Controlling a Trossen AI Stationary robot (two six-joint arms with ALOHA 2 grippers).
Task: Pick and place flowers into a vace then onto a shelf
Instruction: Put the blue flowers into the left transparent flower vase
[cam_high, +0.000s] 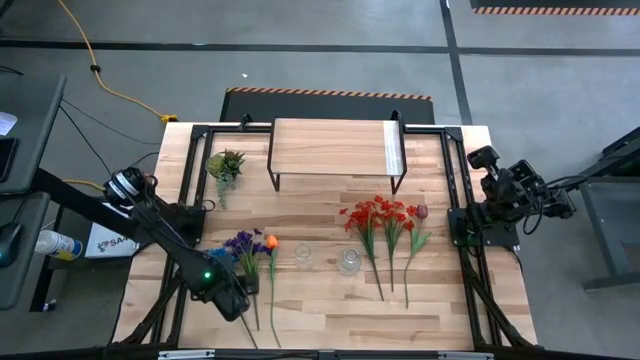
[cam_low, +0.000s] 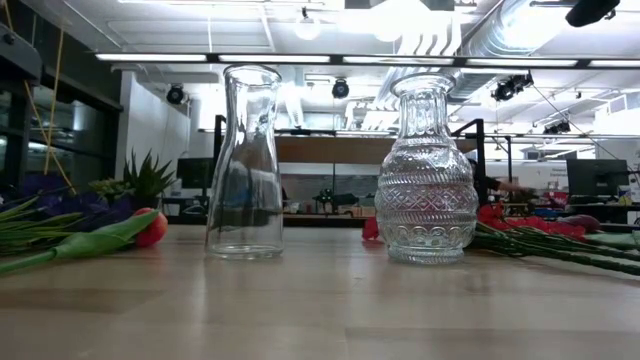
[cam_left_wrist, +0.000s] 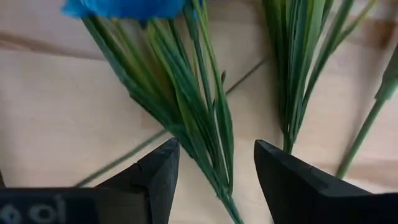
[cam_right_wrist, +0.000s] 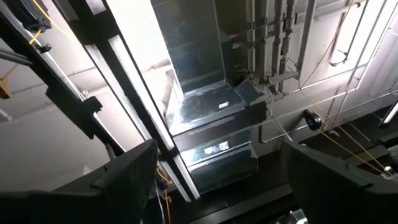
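Wood counter (cam_high: 330, 310): shelf (cam_high: 335, 148) at far edge, open room at centre. Flowers (cam_high: 388, 215) lie flat right of two glass vases (cam_high: 349, 262). Left gripper (cam_left_wrist: 216, 171) low over blue flower stems (cam_left_wrist: 186, 93), fingers released, straddling stems. Right gripper (cam_right_wrist: 214, 180) parked off counter's right edge, fingers spread wide, grasping nothing.

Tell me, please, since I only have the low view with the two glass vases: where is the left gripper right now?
Observer: The left gripper is down over the blue flower's stem, at the table's left front in the high view.
Operator: Has it closed on the stem?
Observer: No, its jaws stand open with the green stem between them, neither finger touching it.
Operator: And the right arm?
Observer: The right gripper waits open at the table's right edge, away from the red flowers.
Operator: Is the shelf free?
Observer: The shelf at the back carries nothing.
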